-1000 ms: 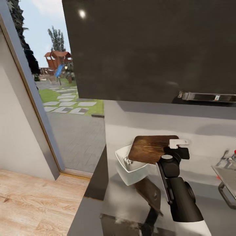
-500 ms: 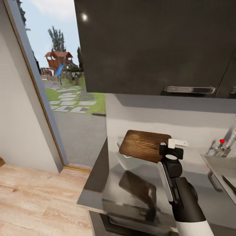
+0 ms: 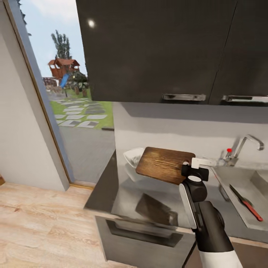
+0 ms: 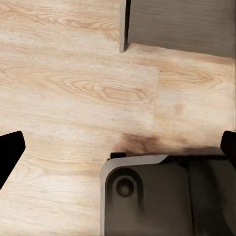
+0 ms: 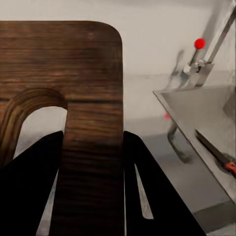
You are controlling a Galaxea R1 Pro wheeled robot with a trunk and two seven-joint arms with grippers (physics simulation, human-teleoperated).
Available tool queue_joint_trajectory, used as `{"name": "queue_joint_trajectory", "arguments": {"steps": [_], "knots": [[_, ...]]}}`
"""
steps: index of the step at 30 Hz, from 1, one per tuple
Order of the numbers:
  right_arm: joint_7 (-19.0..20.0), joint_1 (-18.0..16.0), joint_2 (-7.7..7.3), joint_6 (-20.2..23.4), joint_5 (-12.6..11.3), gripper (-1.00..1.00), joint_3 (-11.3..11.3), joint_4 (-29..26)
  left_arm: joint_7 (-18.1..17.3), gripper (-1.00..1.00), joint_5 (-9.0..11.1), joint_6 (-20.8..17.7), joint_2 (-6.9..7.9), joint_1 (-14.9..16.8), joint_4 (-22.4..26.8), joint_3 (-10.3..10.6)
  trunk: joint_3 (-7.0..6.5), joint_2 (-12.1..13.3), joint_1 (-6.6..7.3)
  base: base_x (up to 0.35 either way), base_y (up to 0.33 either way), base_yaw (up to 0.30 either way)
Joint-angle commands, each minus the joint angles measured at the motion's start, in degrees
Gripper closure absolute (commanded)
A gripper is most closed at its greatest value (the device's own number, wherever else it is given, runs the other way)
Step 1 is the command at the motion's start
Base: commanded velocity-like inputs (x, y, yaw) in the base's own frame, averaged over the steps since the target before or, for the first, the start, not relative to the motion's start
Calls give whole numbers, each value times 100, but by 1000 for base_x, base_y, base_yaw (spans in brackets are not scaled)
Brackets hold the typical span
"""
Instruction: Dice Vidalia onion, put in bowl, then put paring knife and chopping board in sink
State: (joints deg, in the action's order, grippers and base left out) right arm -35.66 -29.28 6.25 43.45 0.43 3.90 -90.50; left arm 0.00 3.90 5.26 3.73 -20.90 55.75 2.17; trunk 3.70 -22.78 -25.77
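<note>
My right gripper [image 3: 193, 168] is shut on the handle end of the brown chopping board [image 3: 163, 164], holding it level above the grey countertop [image 3: 149, 203]. In the right wrist view the dark fingers [image 5: 147, 187] clamp the strip beside the board's [image 5: 73, 88] slot. The white bowl [image 3: 132, 158] stands on the countertop behind the board's far left edge. The red-handled paring knife [image 3: 243, 203] lies in the grey sink [image 3: 230, 178] to the right, also visible as the knife [image 5: 219, 155]. My left gripper [image 4: 118, 147] hangs open over the floor. The diced Vidalia onion is in the bowl.
A bent chrome tap [image 3: 243, 146] with a red knob rises behind the sink. Dark wall cabinets [image 3: 156, 48] hang above the counter. A glass door [image 3: 67, 111] and pale wood floor [image 3: 41, 223] lie left. My base [image 4: 162, 196] sits below the left gripper.
The camera has swung right, bringing the sink, tap and knife fully into view. The right gripper keeps the board, which now sits further clear of the bowl.
</note>
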Motion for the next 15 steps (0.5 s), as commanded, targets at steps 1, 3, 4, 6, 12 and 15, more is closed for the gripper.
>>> {"name": "queue_joint_trajectory", "arguments": {"steps": [1, 3, 4, 6, 12, 15], "knots": [[-28, -7, 0, 41, 36, 100, 8, -4, 0, -100, 41, 10, 5, -1, 6, 11, 5, -13, -1, -254, -232, -205], [-28, -7, -7, 41, 36, 100, 12, -3, 0, -100, 41, 10, 5, -1, 6, 11, -7, -13, -1, -242, -239, -210], [-28, -7, -8, 41, 36, 100, 13, -3, 0, -100, 41, 10, 5, -1, 4, 11, -13, -13, -1, -234, -244, -212], [-28, -7, -9, 41, 36, 100, 14, -3, 0, -100, 41, 11, 5, -1, 2, 11, -26, -13, -1, -220, -254, -213], [-23, -7, -26, 41, 37, 100, 13, -1, 0, -100, 41, 10, 5, -1, -2, 11, -49, -13, -1, -171, -266, -126], [-21, -7, -27, 32, 40, 100, 8, 14, 0, -100, 41, 10, 5, -1, -15, 11, -50, -13, -1, 49, -210, -6]]}}
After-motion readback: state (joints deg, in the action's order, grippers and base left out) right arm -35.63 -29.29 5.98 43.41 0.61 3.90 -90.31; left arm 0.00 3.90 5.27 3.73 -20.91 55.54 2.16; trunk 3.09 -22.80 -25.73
